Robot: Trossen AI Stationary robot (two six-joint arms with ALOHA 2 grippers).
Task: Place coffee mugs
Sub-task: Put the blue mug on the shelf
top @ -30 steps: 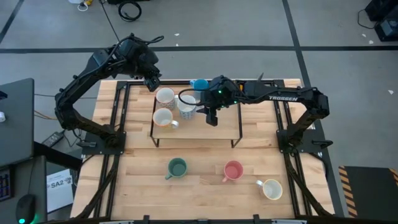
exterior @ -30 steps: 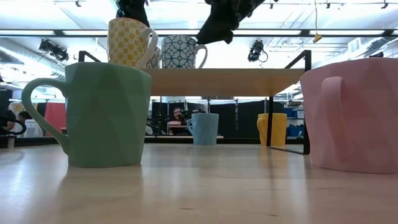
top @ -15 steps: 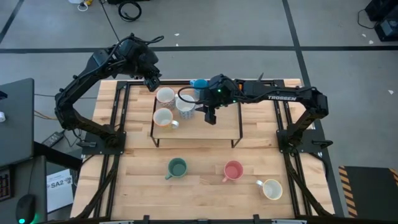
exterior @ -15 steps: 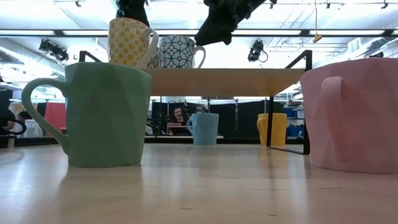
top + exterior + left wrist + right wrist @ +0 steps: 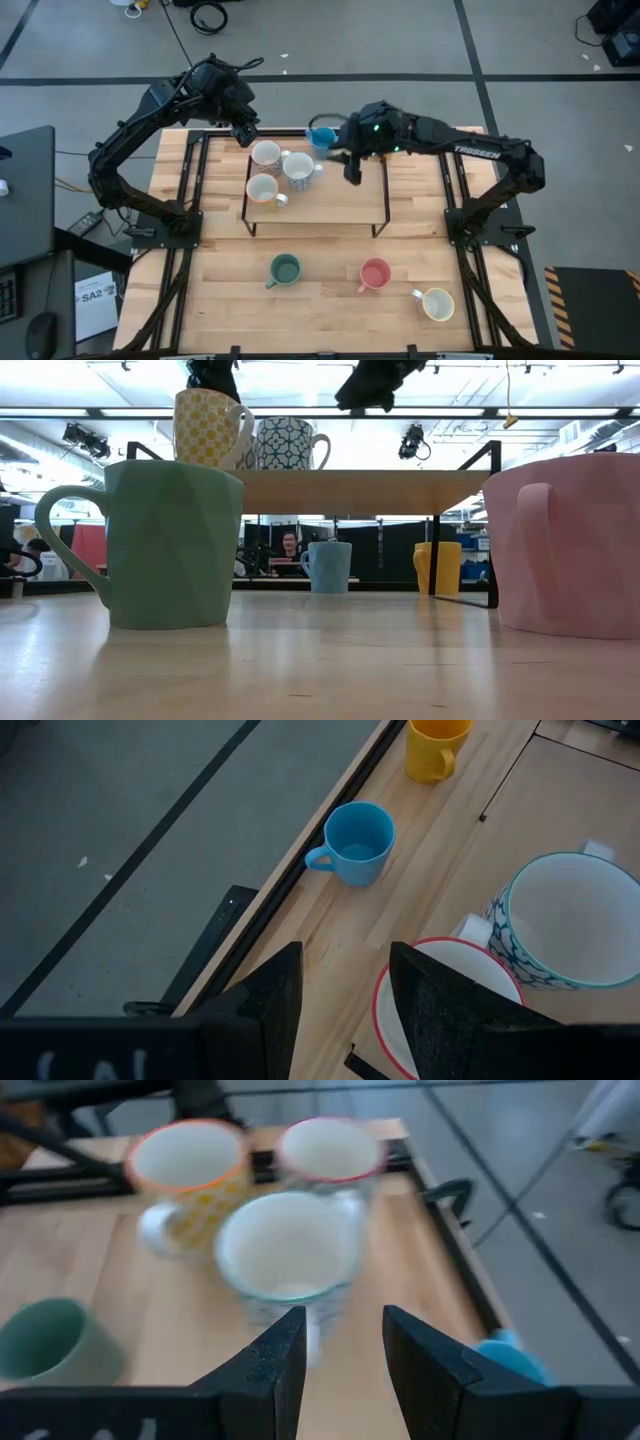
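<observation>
Three coffee mugs (image 5: 283,171) stand clustered at ten o'clock on the raised shelf (image 5: 340,200). Right gripper (image 5: 352,172) hovers at the patterned mug's (image 5: 298,168) three o'clock, fingers open and empty. Left gripper (image 5: 245,132) waits at the shelf's eleven o'clock corner, fingers parted, empty. Recommendation: fetch the blue mug (image 5: 321,137) behind the shelf; descend squarely over its rim, clear of the shelf frame.

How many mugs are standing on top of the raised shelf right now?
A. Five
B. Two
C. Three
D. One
C: the high view shows three mugs on the raised shelf: the red-rimmed mug, the yellow patterned mug and the blue-patterned mug; the other mugs stand on the table.
</observation>
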